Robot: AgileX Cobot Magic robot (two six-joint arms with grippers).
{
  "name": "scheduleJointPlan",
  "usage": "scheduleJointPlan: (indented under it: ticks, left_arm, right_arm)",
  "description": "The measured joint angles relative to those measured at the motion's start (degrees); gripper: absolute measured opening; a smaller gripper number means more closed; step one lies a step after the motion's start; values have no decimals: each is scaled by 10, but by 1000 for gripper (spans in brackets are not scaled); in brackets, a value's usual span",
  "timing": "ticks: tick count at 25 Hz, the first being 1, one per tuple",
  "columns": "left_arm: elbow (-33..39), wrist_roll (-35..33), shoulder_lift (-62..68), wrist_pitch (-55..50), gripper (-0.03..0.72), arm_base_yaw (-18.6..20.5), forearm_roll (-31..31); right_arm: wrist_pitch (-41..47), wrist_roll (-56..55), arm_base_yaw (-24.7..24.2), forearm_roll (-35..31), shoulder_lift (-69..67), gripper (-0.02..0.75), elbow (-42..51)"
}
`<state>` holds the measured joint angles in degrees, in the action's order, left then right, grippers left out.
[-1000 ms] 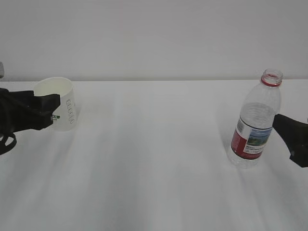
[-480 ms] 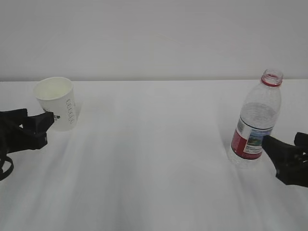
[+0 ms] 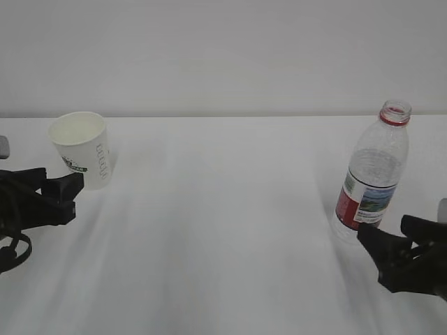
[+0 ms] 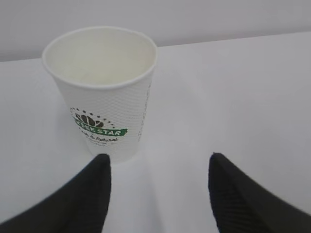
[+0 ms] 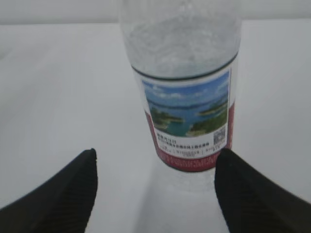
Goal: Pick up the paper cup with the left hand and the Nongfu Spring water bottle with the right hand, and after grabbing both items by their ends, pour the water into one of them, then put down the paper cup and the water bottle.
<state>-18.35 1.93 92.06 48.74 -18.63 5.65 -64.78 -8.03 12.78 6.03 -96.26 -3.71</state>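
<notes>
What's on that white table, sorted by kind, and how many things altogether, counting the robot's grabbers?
Paper cup: 1
Water bottle: 1
Grippers: 2, left gripper and right gripper, both with jaws open and empty
Total: 4

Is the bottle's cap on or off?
Off. The bottle stands upright with an open mouth above its red neck ring; no cap is visible.

The left end effector [image 3: 66,190] is matte black and blocky, with a looped black cable at its seven o'clock; the wrist view shows two broad, rounded black fingers [image 4: 92,194] with finely textured surfaces. The right end effector [image 3: 370,241] is equally black, angular and ridged; a sliver of light grey plate sits at its two o'clock.
</notes>
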Motion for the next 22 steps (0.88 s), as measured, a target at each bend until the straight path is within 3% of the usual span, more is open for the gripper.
scheduleJointPlan:
  ticks: [10,18,22]
  left_arm:
    - [11,0,21,13,461,0,-6]
    - [11,0,21,89,461,0,-68]
    - [11,0,21,95,461,0,-103]
  right_arm:
    - [-6,0,0,-16,-43,568,-1]
    - [-9,1,0,-46,-43,572,-17]
    - [-9,1,0,-43,-43,617,-36]
